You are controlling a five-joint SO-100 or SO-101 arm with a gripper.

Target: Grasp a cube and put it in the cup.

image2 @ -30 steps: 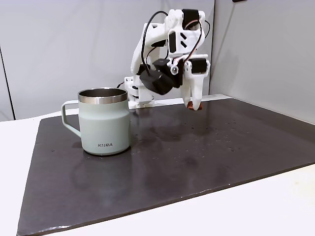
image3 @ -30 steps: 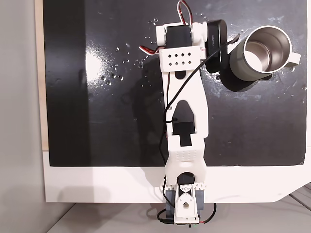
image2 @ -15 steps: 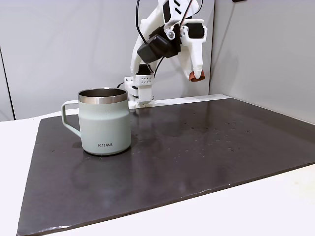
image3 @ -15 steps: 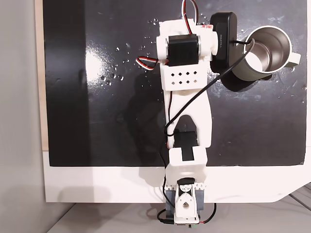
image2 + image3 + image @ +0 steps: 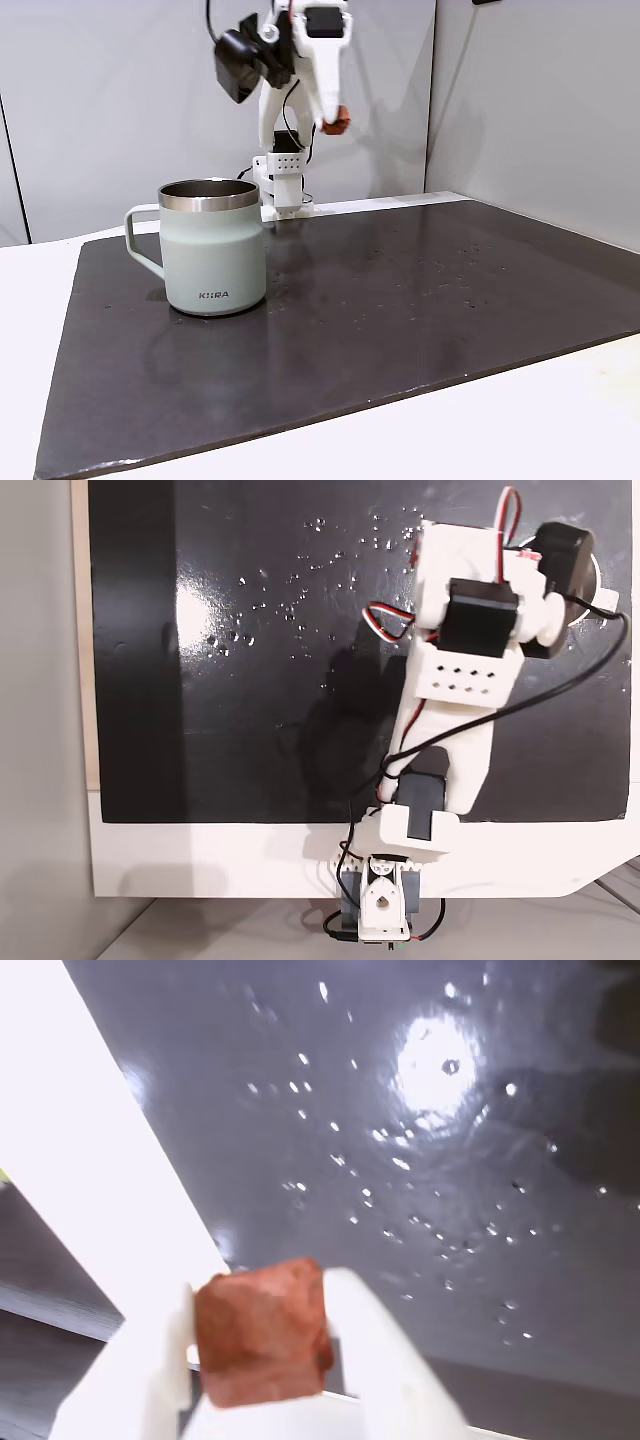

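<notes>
The cube (image 5: 262, 1332) sits pinched between my jaws, a small reddish-brown block with rounded, slightly lumpy faces. I judge it light and fairly stiff, with a matte surface that should not slip much. My two white fingers (image 5: 372, 1350) press on opposite flat sides, which looks the right place to hold something this small. So my gripper (image 5: 336, 124) is closed down to the cube's width and carries it high in the air, well above the table (image 5: 420, 300), as the fixed view from the front shows.

Below me the wrist view shows the glossy dark mat (image 5: 430, 1140), speckled with bright droplets or flecks, and a white strip of table at the left.

The cup (image 5: 213, 247) stands on the mat down and left of me in the front view, upright, handle to the left, steel rim open. Low on its pale side is small dark lettering; it seems to read "KIIRA", though I cannot be sure.
</notes>
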